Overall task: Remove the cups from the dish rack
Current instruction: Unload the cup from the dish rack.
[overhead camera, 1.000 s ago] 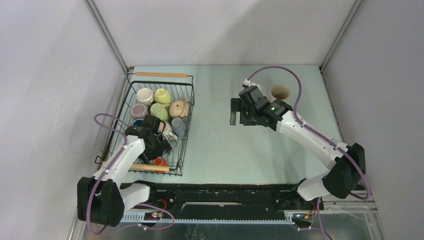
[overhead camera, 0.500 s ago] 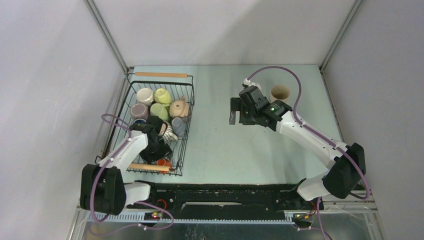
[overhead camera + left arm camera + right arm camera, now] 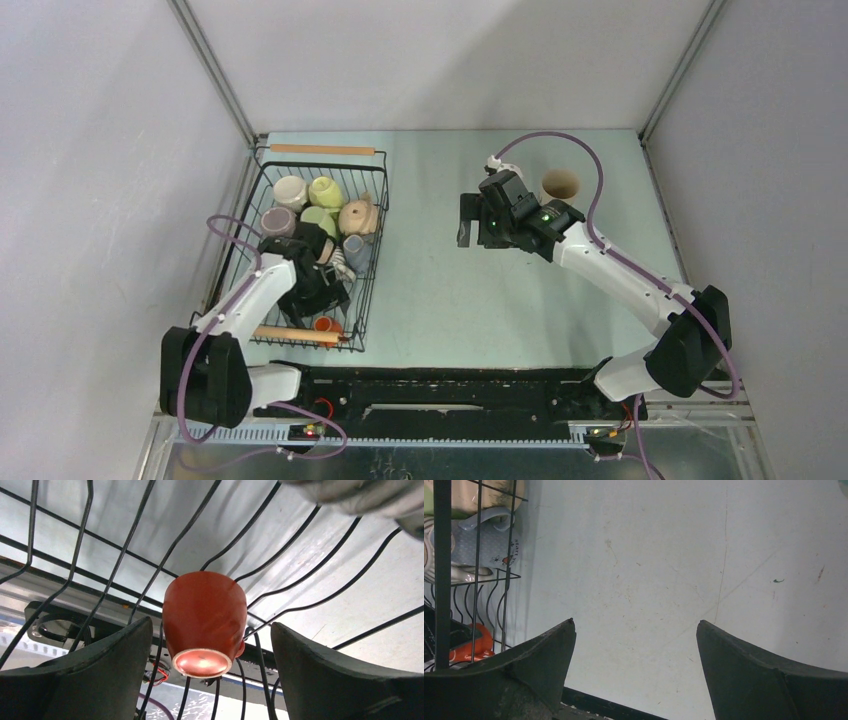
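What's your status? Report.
Left pincer open astride orange-red ceramic cup in black wire dish rack. Right pincer open, empty, over table. Rack wires crowd cup.

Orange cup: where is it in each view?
Top external: orange cup at the dish rack's near end.
Left wrist: centre, framed by the open left pincer.
Right wrist: lower-left edge, behind the rack's wires.
Shared landmark: the dish rack's black wires.

The dish rack [image 3: 371, 268] sits along the bench's [image 3: 450, 300] left edge, with cups [image 3: 325, 190] piled in its far half and a small cup [image 3: 322, 323] at its near end, while a lone cup [image 3: 560, 184] stands toward the far right corner.
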Robot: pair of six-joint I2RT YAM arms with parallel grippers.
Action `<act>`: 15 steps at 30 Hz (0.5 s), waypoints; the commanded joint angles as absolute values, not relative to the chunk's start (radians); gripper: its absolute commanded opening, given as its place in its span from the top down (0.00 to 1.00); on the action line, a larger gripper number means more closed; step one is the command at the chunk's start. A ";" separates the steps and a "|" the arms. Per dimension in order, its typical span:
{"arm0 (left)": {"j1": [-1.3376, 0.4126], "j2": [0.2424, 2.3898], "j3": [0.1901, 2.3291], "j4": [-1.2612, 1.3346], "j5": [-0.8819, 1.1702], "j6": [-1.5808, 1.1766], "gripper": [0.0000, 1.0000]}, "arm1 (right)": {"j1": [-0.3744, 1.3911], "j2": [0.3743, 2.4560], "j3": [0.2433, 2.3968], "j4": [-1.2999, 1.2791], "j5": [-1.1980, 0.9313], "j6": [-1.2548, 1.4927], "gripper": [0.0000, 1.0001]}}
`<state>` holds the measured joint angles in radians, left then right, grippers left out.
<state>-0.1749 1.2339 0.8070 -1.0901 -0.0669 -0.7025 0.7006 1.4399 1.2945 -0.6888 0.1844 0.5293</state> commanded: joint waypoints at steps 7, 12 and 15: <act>-0.260 1.261 0.872 -1.144 -0.101 -0.694 0.11 | 0.694 1.438 1.292 -0.639 0.169 0.516 0.03; -0.290 1.285 0.874 -1.147 -0.103 -0.681 0.17 | 0.686 1.444 1.293 -0.642 0.164 0.514 0.03; -0.305 1.299 0.873 -1.146 -0.101 -0.671 0.22 | 0.684 1.445 1.293 -0.642 0.162 0.513 0.04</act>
<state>-0.2844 1.2861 0.8124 -1.1313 -0.0895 -0.6952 0.6930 1.4406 1.2942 -0.6670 0.1581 0.5255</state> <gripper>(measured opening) 0.807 0.967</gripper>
